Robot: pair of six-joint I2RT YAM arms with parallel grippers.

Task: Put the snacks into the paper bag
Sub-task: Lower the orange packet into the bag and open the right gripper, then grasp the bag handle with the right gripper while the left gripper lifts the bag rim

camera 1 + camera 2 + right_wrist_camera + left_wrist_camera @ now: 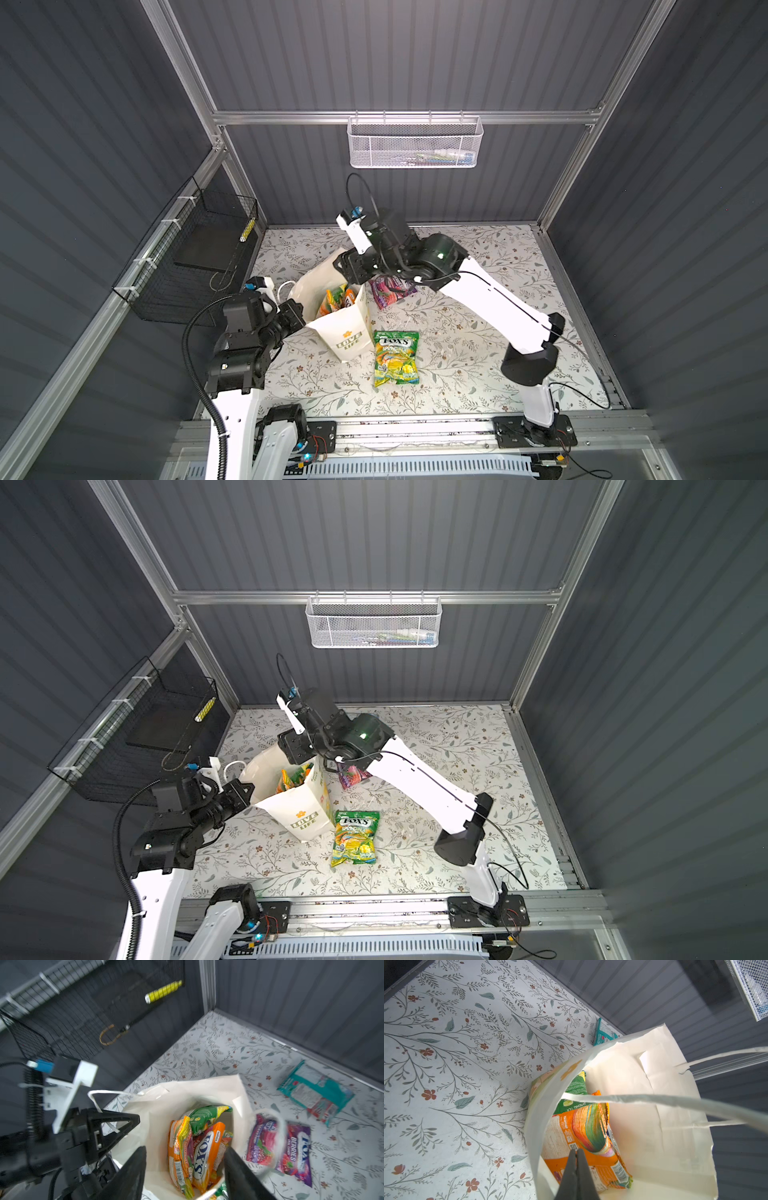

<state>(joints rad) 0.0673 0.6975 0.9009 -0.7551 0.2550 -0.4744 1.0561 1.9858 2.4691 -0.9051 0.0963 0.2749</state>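
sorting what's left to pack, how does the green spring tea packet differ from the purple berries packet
Colour: the green spring tea packet is green and yellow; the purple berries packet is purple.
Place: the green one lies in the open, towards the robot's base from the paper bag; the purple one lies farther back, partly under the right arm in both top views.
Shared: both are FOX'S packets lying flat on the table, outside the bag.

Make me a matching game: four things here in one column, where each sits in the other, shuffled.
1 orange packet
2 purple Berries packet
3 teal packet
4 yellow tube

A on the table near the back wall
B in the black wire basket
C inside the paper bag
D on the table right beside the bag

Pairs: 1-C, 2-D, 3-A, 4-B
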